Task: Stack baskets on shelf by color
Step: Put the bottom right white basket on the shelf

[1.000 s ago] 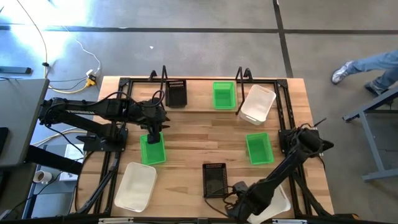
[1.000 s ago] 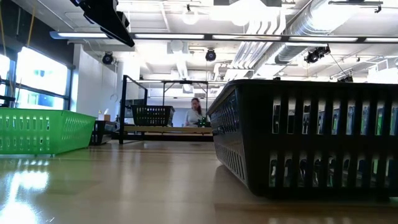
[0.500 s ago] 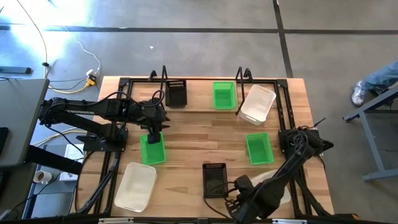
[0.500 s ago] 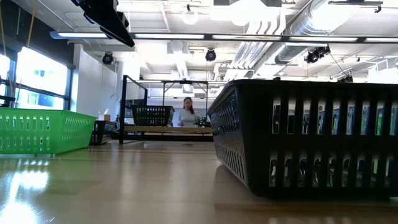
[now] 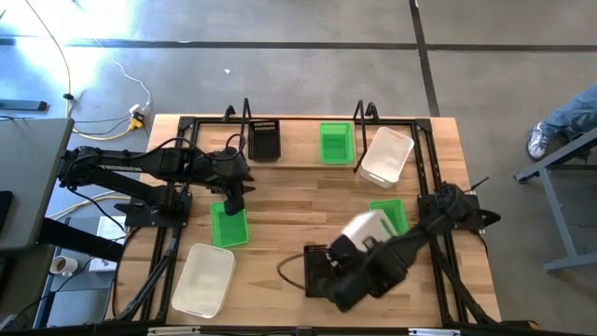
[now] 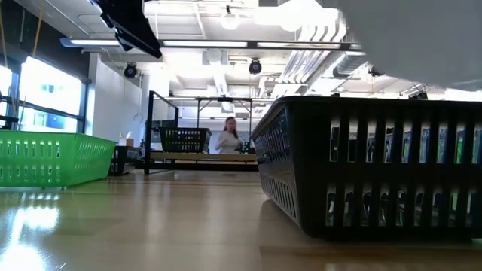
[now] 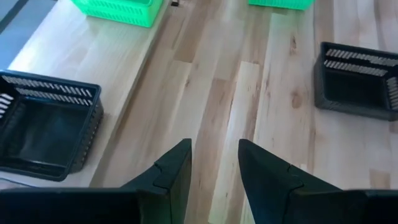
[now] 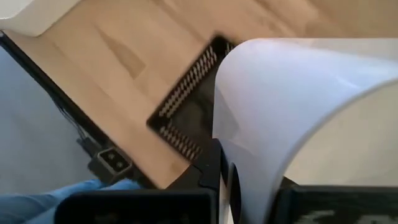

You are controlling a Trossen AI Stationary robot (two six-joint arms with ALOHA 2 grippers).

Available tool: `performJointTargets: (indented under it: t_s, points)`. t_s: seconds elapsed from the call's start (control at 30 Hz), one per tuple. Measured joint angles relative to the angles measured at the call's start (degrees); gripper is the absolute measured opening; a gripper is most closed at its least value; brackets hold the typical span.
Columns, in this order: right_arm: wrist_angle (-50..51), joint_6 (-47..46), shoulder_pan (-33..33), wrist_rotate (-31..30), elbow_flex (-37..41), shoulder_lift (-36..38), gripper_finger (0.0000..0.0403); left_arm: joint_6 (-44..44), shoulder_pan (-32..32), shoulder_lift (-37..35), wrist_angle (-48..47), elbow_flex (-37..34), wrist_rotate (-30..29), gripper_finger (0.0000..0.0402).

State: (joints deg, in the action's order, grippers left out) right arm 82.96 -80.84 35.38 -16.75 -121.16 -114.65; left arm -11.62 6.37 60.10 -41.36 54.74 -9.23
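The step in hand is transport: the right gripper (image 5: 347,250) is clamped tight on the wall of a white basket (image 5: 364,230) and holds it clear of the table (image 5: 280,201), at lower centre of the overhead frame, partly above a black basket (image 5: 319,271). In the right wrist view the white basket (image 8: 298,124) fills the right of the frame.

The left gripper (image 5: 233,201) hangs at centre left, just above a green basket (image 5: 228,226), jaws part open and holding nothing.

The shelf (image 5: 303,140) runs along the top edge — a black basket (image 5: 265,140) and a green one (image 5: 336,143) sit in it, with a second white basket (image 5: 386,156) tilted at its right end.

Next move, as judged: carry the held basket to the upper right and nest it into that tilted white one — alignment will be the difficulty.
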Motion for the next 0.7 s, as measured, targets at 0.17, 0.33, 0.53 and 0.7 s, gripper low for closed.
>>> performJointTargets:
  t_s: [0.17,0.33,0.53,0.7]
  points:
    - [-0.2,16.8,-6.3,-0.1,-1.8,0.0,0.0,-0.4,0.0,0.0,0.0,0.0,-3.7,0.0122]
    - [-1.5,33.6,-12.7,-0.1,-3.1,0.0,0.0,-0.5,0.0,0.0,-0.1,0.0,-6.9,0.0122]
    - [-3.8,51.4,-20.1,0.0,-3.4,0.0,0.0,-1.7,0.0,0.0,-1.3,0.0,-10.4,0.0122]
    - [-5.3,64.3,-25.8,0.0,-3.4,0.0,0.0,-1.7,0.0,0.0,-1.9,0.0,-13.5,0.0122]
